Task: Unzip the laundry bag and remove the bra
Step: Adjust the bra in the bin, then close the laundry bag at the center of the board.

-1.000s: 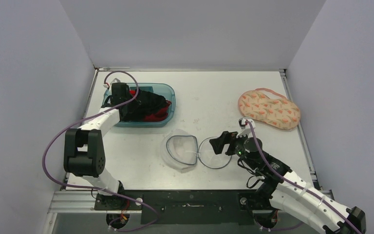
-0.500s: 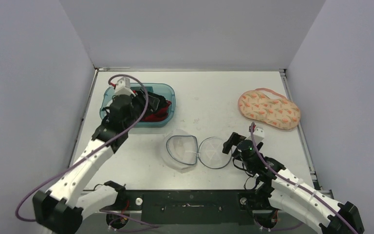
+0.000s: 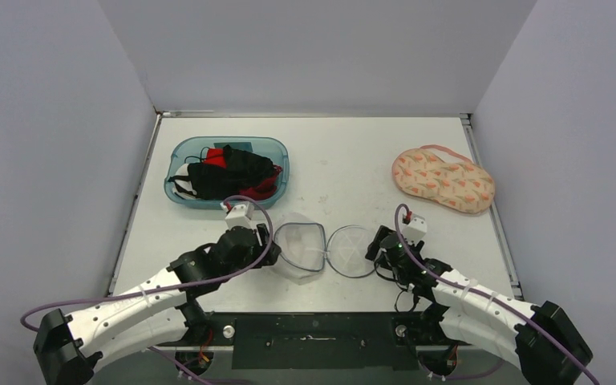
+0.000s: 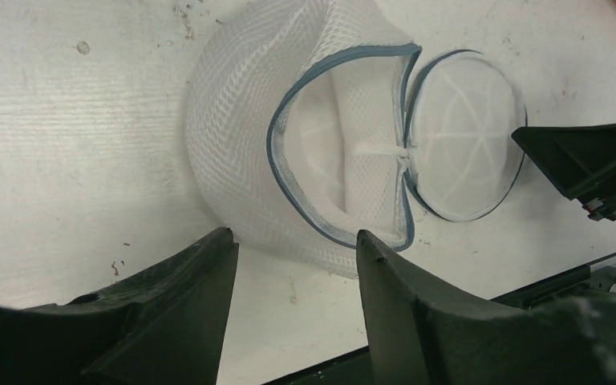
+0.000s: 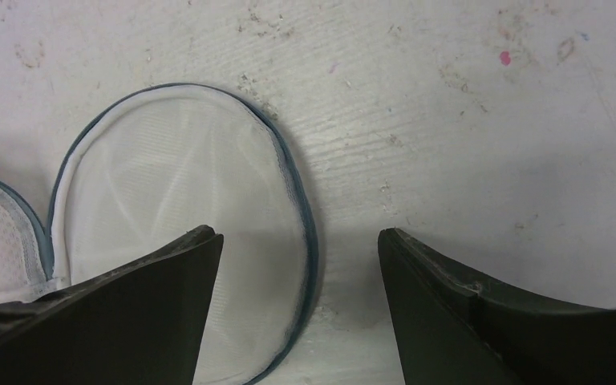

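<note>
The white mesh laundry bag point(image 3: 293, 253) with blue-grey trim lay unzipped near the white table's point(image 3: 353, 152) front edge, its round flap point(image 5: 184, 176) lying flat. The left gripper point(image 4: 293, 245) and right gripper point(image 5: 297, 241) flanked it, fingers apart and holding nothing. Only the top view showed the black-and-red strapped garments point(image 3: 228, 170) in the blue plastic tray point(image 3: 285, 156), well apart.

One laundry bag point(image 3: 298, 250), one bin point(image 3: 282, 152), one peach pad point(image 3: 443, 178), perhaps several garments point(image 3: 228, 170).

Laundry bag point(image 3: 298, 250) lies front-centre; bin point(image 3: 283, 164) sits behind-left; padded cloth point(image 3: 443, 178) behind-right
</note>
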